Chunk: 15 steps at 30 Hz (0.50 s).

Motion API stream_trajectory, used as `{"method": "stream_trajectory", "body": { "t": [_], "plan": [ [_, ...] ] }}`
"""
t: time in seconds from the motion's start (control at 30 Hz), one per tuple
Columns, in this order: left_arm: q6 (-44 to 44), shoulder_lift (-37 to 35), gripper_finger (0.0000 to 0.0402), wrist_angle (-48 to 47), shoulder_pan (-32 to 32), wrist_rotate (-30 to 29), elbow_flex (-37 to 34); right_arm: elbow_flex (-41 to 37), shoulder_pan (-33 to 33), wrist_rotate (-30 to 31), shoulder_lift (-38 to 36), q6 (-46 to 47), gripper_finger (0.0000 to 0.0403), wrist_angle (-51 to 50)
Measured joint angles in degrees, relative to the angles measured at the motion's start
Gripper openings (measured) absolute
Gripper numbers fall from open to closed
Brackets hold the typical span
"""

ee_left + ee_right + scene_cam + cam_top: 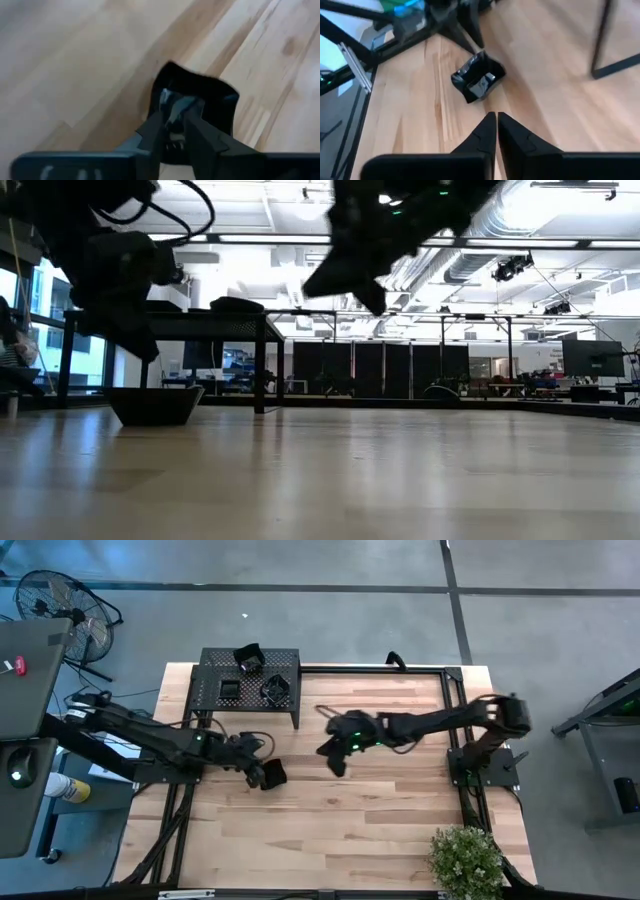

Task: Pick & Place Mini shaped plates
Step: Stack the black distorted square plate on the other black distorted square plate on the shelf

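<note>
While left gripper (pixel 175 122) opens at rim of mini plate (pixel 273 774) resting on table (pixel 380 830), right gripper (pixel 496 125) hovers closed, empty. Step seems placing.

**Gloss on pale wood**

The plate (pixel 478 79) is glossy black, catching highlights, resting on the table (pixel 380 830) of smooth, pale striped wood planks. The rack (pixel 215 690) behind the plate is black perforated metal, matt.
</note>
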Motion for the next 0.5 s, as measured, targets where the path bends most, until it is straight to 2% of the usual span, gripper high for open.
{"method": "stream_trajectory", "body": {
  "t": [0.17, 0.33, 0.5],
  "plan": [
    [0.39, 6.52, 0.0114, -0.17, 0.90, 1.57, 2.35, -9.08, -2.10, 1.10, -9.07, -0.77, 0.0004, 3.65],
    [1.39, 11.32, 0.0117, 0.44, 5.89, 5.60, 2.79, -15.75, -3.81, 1.98, -15.92, -0.61, 0.0007, 7.40],
    [8.55, 14.49, 0.0116, 3.29, 9.73, 11.71, 2.79, -20.49, -4.93, 2.22, -20.07, -0.45, 0.0002, 9.72]
  ]
}}
